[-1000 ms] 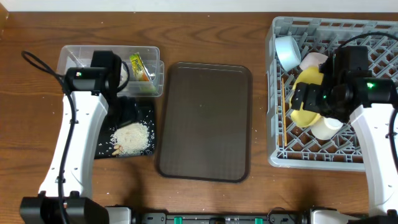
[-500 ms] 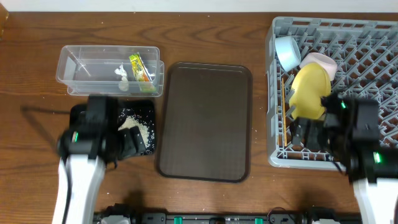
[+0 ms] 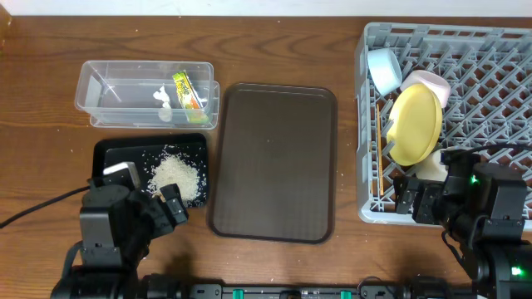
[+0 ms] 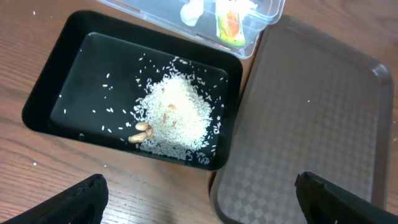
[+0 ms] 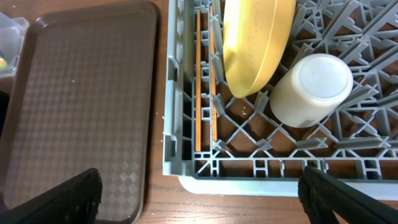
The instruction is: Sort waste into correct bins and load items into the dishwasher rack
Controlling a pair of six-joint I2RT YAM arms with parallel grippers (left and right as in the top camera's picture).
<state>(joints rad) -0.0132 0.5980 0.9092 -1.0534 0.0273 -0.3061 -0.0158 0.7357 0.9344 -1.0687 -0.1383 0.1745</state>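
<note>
The clear tub (image 3: 125, 91) holds the green-and-orange wrapper (image 3: 188, 90) and the white tissue (image 3: 164, 104). The black tray (image 3: 112, 154) holds the rice scraps (image 3: 176, 173). The grey rack (image 3: 499, 50) holds the light blue bowl (image 3: 385, 70), pale pink bowl (image 3: 431, 83), yellow plate (image 3: 416, 124) on edge, pale cup (image 3: 428, 166) upside down and chopsticks (image 3: 380, 149). My left gripper (image 4: 199, 193) is open and empty, above the front edge of the black tray (image 4: 43, 93). My right gripper (image 5: 200, 186) is open and empty over the rack's front edge (image 5: 249, 165).
The dark brown serving tray (image 3: 273, 162) lies between the bins and the rack, with nothing on it. It shows at the right of the left wrist view (image 4: 311, 124) and the left of the right wrist view (image 5: 81, 93).
Both arms have drawn back toward the table's front edge. The right gripper has left the plate and cup in the rack. The left gripper has moved off the tub.
</note>
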